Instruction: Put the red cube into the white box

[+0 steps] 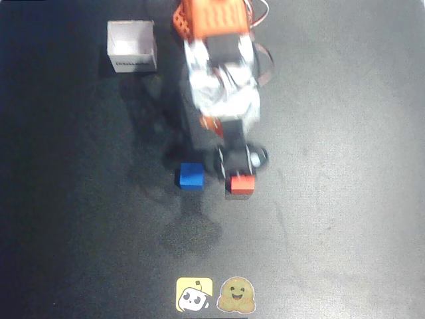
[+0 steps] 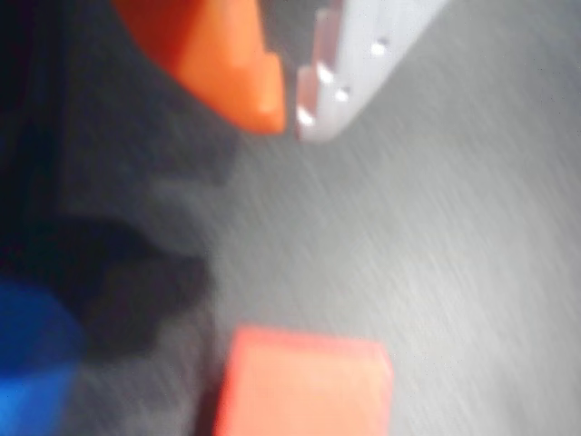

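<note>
Your gripper point(image 2: 289, 111), fingertips together and holding nothing, hangs just short of the red cube point(image 1: 242, 184) mid-table, beside the blue cube point(image 1: 190, 176). Spread the fingers, move over the red cube, drop squarely, then head for the white box point(image 1: 132, 45) near the table's point(image 1: 345, 199) far-left corner.

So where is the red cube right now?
In the overhead view the red cube sits on the dark table near the middle, just right of the blue cube and just below the gripper.

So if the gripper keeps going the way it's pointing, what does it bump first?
Probably the red cube, lying just ahead of the gripper. The blue cube sits off to the side. Depth is blurry.
</note>
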Motion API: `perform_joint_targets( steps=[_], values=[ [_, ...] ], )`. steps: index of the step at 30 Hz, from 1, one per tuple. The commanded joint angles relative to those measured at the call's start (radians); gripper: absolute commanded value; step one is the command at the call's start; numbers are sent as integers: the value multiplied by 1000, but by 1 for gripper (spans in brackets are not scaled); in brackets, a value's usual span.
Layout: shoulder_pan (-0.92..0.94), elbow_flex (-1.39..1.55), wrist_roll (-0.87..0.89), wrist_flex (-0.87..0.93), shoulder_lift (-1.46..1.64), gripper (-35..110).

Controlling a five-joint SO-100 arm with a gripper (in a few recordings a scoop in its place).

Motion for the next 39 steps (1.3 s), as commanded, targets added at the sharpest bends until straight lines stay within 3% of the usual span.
perform_joint_targets(
  steps=[1, 7, 9, 14, 39],
  values=[
    [-20, -91, 26, -51, -101, 0],
    [-25, -170, 28, -83, -229, 1],
    [-32, -186, 25, -100, -249, 13],
    [-57, -201, 25, -120, -256, 24],
    [-98, -213, 89, -285, -430, 24]
  ],
)
